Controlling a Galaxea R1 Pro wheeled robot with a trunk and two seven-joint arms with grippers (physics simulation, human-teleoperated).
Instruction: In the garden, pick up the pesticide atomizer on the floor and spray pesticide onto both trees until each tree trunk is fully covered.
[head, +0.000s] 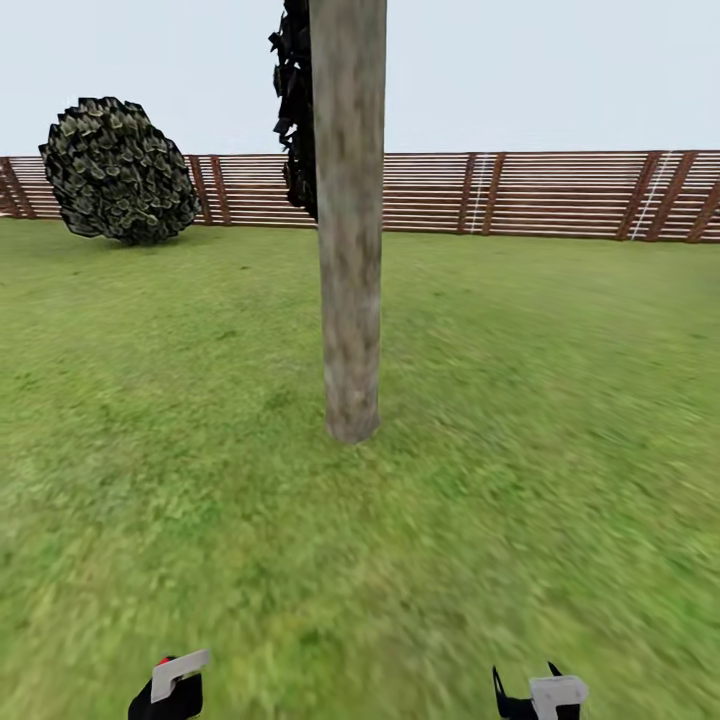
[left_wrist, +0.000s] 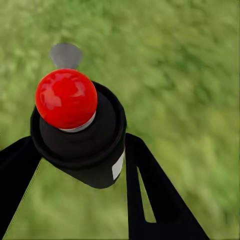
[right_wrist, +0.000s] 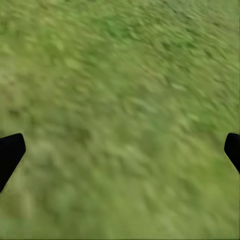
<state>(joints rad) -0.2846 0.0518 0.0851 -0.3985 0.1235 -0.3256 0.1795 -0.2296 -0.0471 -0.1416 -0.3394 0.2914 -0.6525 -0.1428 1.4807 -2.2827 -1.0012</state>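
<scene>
A thick, pale grey-brown tree trunk (head: 350, 260) rises from the garden lawn straight ahead, its base a short way beyond my arms. At the lower left of the head view, my left gripper (head: 168, 688) is shut on the pesticide atomizer (head: 163, 662), where a bit of its red top peeks out. In the left wrist view the atomizer (left_wrist: 82, 135) is a dark bottle with a round red top, and the left gripper (left_wrist: 82, 160) clamps it between black fingers (left_wrist: 150, 195) above the grass. My right gripper (head: 540, 695) (right_wrist: 120, 150) is open, with only grass between its fingertips (right_wrist: 10, 152).
A brown slatted wooden fence (head: 540, 195) closes the lawn at the back. A round dark bush (head: 120, 170) stands at the far left by the fence. Dark foliage (head: 295, 110) hangs behind the trunk. Open grass (head: 560, 400) lies on both sides of the tree.
</scene>
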